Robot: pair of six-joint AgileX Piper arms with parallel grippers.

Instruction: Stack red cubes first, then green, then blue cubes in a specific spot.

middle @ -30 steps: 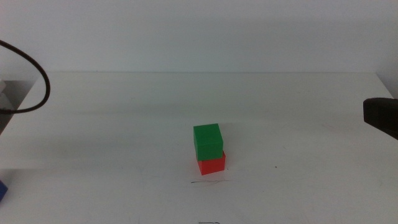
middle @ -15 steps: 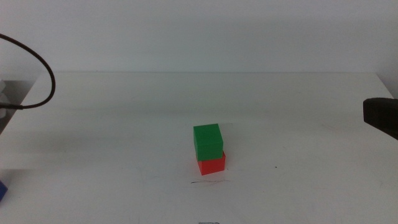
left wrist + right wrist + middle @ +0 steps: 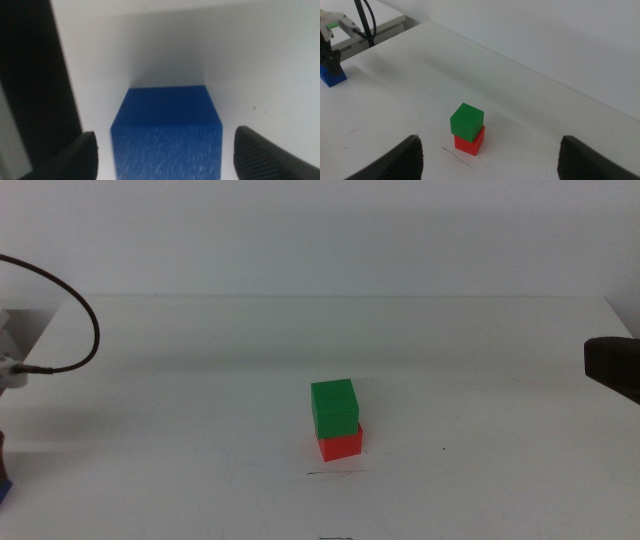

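My table (image 3: 480,380) is just a plain white top. Sitting directly on it near the middle is the red cube (image 3: 341,444), with the green cube (image 3: 334,406) stacked on top, a bit off-square. A thin dark scratch line (image 3: 336,472) marks the surface right in front of the red one. Way off at my left edge there's the blue cube (image 3: 332,76), flat on the table too, well apart from the stack.
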